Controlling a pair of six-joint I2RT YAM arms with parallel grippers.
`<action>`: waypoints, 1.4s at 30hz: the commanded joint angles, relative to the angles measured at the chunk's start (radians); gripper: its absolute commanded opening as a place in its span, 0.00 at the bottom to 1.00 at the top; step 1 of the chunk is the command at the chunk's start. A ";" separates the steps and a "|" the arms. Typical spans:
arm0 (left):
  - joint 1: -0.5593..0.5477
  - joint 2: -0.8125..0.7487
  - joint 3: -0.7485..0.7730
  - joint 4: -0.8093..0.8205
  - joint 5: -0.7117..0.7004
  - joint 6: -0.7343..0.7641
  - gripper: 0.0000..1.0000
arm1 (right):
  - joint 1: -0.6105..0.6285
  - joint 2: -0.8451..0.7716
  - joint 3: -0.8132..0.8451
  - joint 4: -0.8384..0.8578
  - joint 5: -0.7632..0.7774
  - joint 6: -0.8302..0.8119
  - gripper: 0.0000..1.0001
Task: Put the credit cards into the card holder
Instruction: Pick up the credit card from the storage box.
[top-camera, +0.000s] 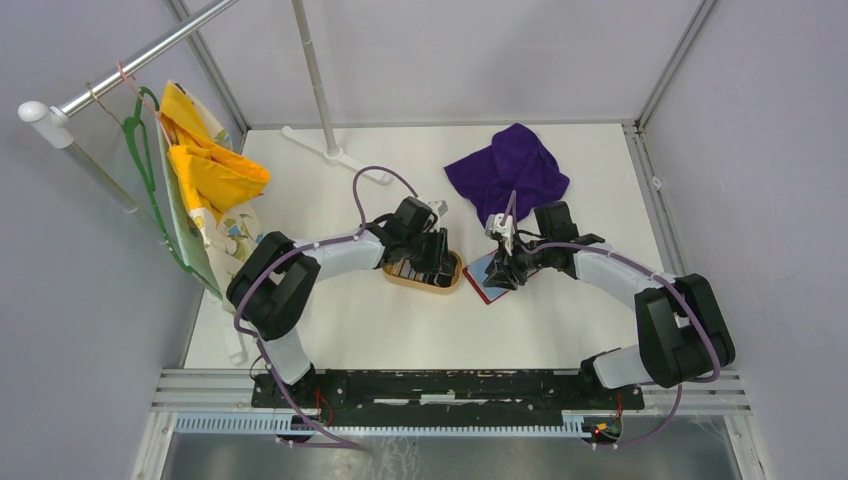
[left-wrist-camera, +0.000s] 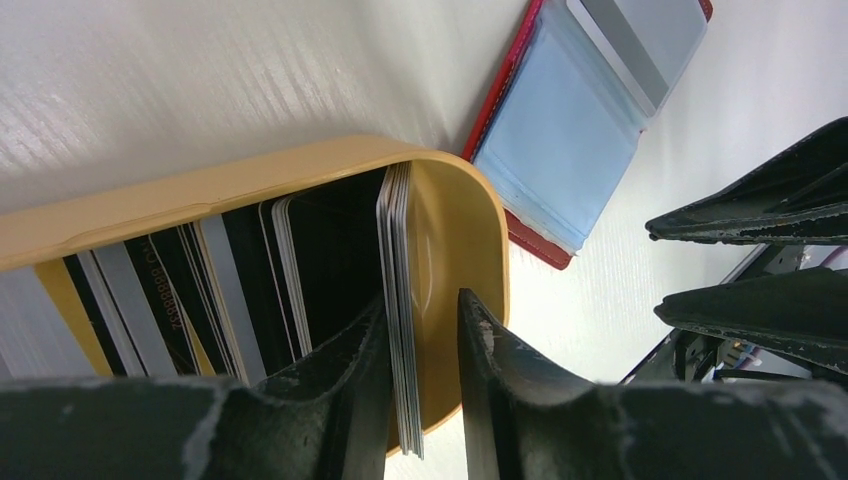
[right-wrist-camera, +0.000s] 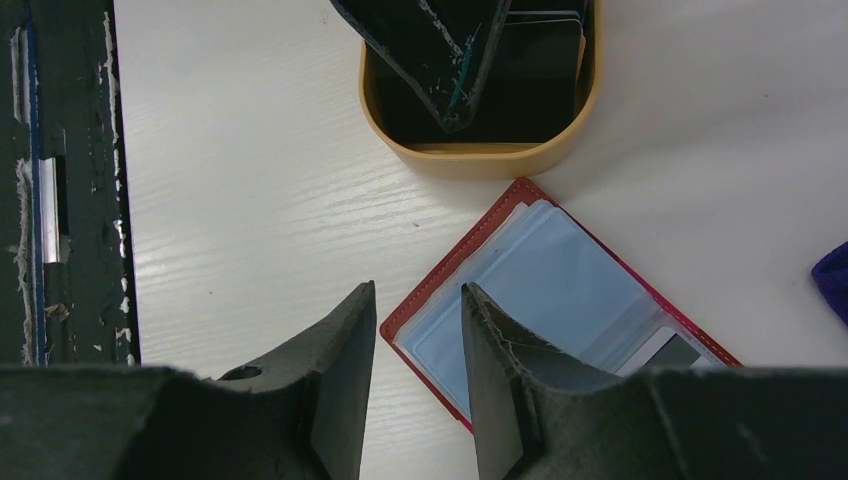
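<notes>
Several black, grey and white credit cards (left-wrist-camera: 250, 280) stand on edge in an oval tan tray (top-camera: 447, 283). My left gripper (top-camera: 432, 262) reaches into the tray (left-wrist-camera: 450, 230), open. In the left wrist view the gripper (left-wrist-camera: 422, 300) straddles a thin stack of cards (left-wrist-camera: 400, 340); one finger touches the stack, the other stands apart. The red card holder (top-camera: 487, 285) lies open beside the tray, its clear sleeves (right-wrist-camera: 550, 290) up, with a grey card (left-wrist-camera: 640, 40) in one sleeve. My right gripper (top-camera: 507, 268) is open and empty, low over the holder's near corner (right-wrist-camera: 419, 287).
A purple cloth (top-camera: 508, 170) lies behind the holder. A yellow cloth (top-camera: 205, 160) hangs on a green hanger at the left. A white stand base (top-camera: 335, 150) sits at the back. Grey walls enclose the table.
</notes>
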 joint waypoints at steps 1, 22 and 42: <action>0.015 -0.017 0.037 -0.018 0.035 -0.032 0.34 | 0.002 -0.008 0.001 0.025 -0.001 0.005 0.42; 0.039 0.013 0.023 0.029 0.122 -0.029 0.33 | 0.003 -0.014 0.003 0.020 0.000 0.001 0.43; 0.039 -0.099 -0.030 0.033 -0.067 0.099 0.10 | 0.004 -0.024 0.009 -0.013 -0.080 -0.065 0.52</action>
